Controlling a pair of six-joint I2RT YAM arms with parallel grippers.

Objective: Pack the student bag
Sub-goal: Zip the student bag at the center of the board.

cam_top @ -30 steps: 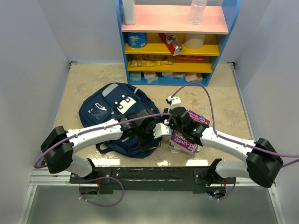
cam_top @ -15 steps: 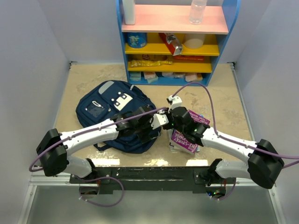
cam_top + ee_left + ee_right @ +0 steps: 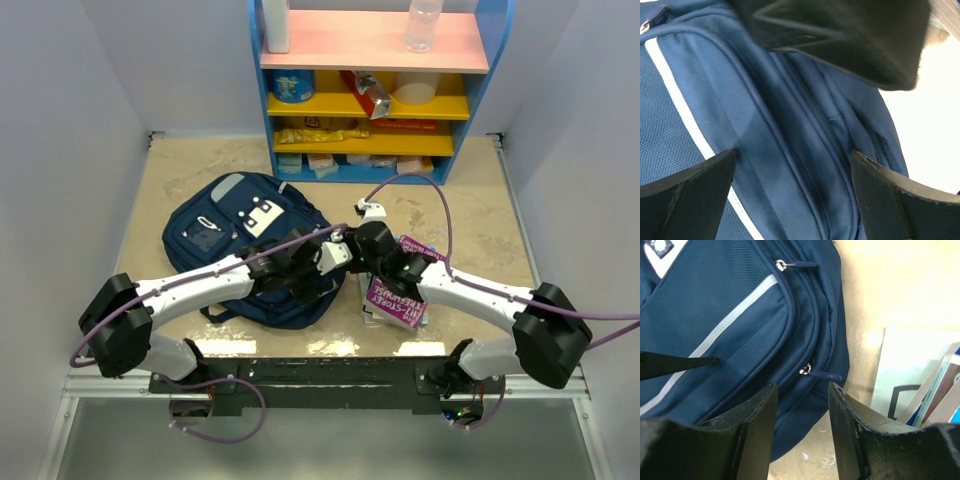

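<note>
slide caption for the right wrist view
Open right hand by a zip pull on the bag, books alongside.

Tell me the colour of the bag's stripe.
Pale grey stripe on the navy bag; right wrist view shows it best.

Bright even lighting, soft shadows, wrist-view glare
</note>
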